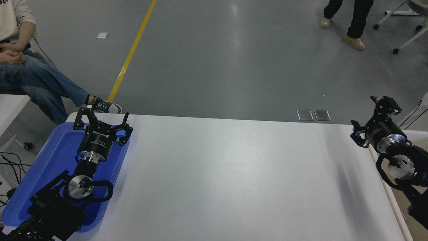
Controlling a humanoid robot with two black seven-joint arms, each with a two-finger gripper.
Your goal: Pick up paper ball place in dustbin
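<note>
No paper ball shows anywhere in the head view. The dustbin [390, 191] stands against the table's right edge, its white rim and beige inside partly covered by my right arm. My right gripper [367, 117] hangs over the table's far right corner, just left of the dustbin's rim, open, with nothing between its fingers. My left gripper [102, 117] is parked at the lower left over the blue tray [50, 160], also open and holding nothing.
A person in jeans sits off the table's far left corner, one shoe [107, 106] close to the table edge. Another person's legs [354, 20] cross the floor at the top right. A second white table corner [10, 103] pokes in at the left.
</note>
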